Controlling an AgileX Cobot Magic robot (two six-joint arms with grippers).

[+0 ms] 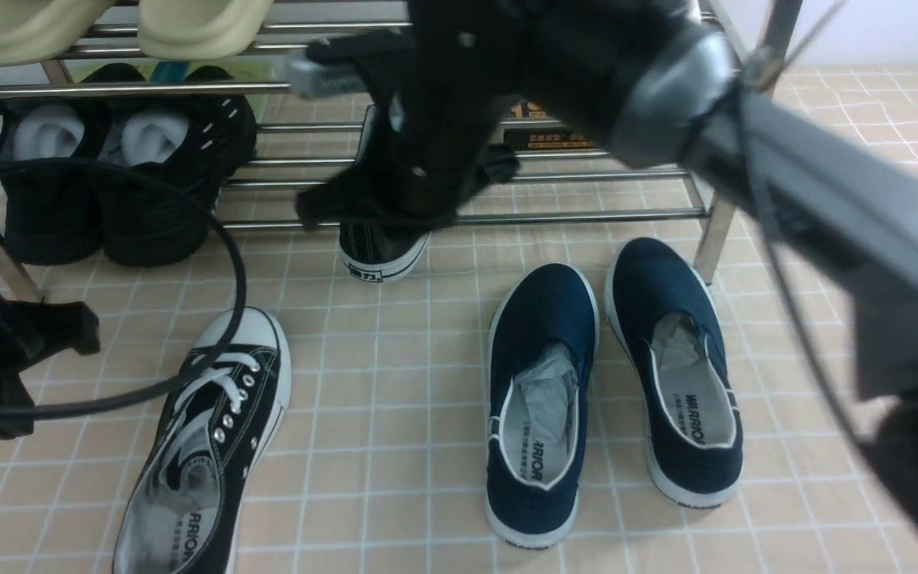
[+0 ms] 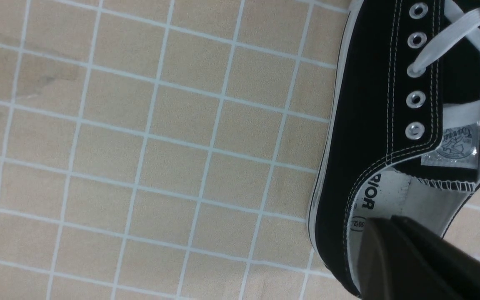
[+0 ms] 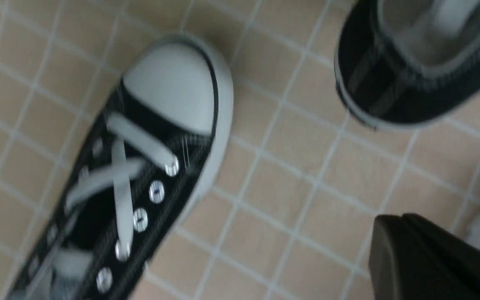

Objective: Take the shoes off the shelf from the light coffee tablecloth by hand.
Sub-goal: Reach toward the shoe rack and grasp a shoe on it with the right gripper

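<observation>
At left we find the left gripper (image 1: pixel 80 328), fingers (image 2: pixel 411 258) pressed together, beside one sneaker (image 1: pixel 212 430) on the tablecloth (image 1: pixel 395 383); its wrist view shows the tongue label (image 2: pixel 452 148), illegible. Centre, the right gripper (image 1: pixel 395 211), fingers (image 3: pixel 423 258) together, hangs over the other sneaker (image 1: pixel 379 259), heel jutting from the shelf (image 1: pixel 586 215). At right the navy slip-ons (image 1: pixel 547 319) read WARRIOR.

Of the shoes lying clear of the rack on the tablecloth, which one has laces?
The black canvas sneaker on the robot's left, with white laces, metal eyelets and a white toe cap. The two navy slip-ons to its right have none.
</observation>
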